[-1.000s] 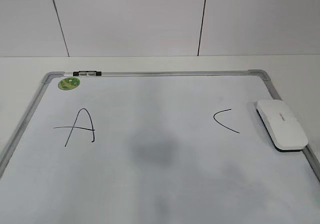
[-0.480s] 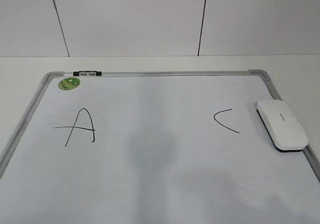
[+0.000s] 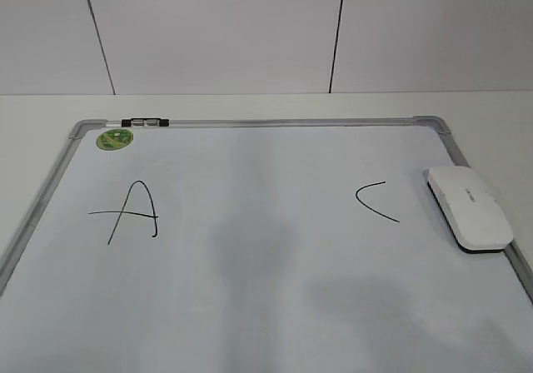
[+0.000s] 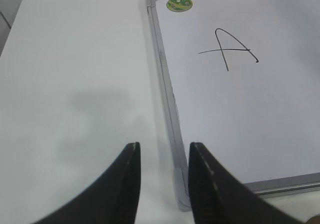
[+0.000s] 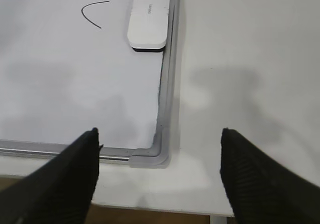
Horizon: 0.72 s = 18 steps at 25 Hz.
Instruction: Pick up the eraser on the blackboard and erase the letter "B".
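The eraser lies flat on the whiteboard by its right frame, white top up, dark felt down. It also shows in the right wrist view, far ahead of my right gripper. That gripper is wide open and empty above the board's near right corner. My left gripper is open a little and empty over the board's near left corner. No letter "B" shows. A black "A" and an open C-like curve are drawn on the board. Neither gripper shows in the exterior view.
A round green sticker and a small black-and-clear clip sit at the board's far left corner. White table lies left of the board and to its right. The table's front edge is under my right gripper.
Only the soft shadows on the board have shifted, spreading towards the front right. The eraser and the drawn marks have not moved.
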### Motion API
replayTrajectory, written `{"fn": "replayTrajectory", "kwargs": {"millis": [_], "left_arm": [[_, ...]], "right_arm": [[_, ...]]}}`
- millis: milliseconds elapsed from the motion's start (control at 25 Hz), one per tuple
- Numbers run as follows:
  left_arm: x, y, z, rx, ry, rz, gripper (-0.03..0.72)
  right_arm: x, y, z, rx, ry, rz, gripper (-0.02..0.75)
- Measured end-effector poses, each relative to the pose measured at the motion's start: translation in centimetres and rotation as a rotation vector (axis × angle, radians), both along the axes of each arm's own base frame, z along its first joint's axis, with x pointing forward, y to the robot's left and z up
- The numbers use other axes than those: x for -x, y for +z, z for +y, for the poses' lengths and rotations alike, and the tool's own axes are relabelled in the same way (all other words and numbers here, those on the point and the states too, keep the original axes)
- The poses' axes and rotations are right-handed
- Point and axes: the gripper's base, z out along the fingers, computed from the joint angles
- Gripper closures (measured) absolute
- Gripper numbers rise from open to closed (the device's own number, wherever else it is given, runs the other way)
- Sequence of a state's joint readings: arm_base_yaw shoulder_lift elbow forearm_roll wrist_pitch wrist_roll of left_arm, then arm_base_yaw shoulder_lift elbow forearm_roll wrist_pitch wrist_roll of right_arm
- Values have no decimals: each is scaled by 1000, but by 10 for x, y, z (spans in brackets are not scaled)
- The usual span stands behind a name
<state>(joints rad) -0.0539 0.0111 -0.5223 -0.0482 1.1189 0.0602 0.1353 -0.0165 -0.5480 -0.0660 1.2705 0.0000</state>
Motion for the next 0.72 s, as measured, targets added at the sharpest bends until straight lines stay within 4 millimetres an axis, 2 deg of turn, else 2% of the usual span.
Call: {"fn": "replayTrajectory", "kwargs": {"millis": [280, 720], "left_arm": [[0, 0, 2, -19, 13, -4, 445], [0, 0, 2, -23, 14, -4, 445]], "right_arm": [[-10, -3, -1, 23, -13, -67, 155], [-11, -2, -1, 22, -12, -85, 155]]}}
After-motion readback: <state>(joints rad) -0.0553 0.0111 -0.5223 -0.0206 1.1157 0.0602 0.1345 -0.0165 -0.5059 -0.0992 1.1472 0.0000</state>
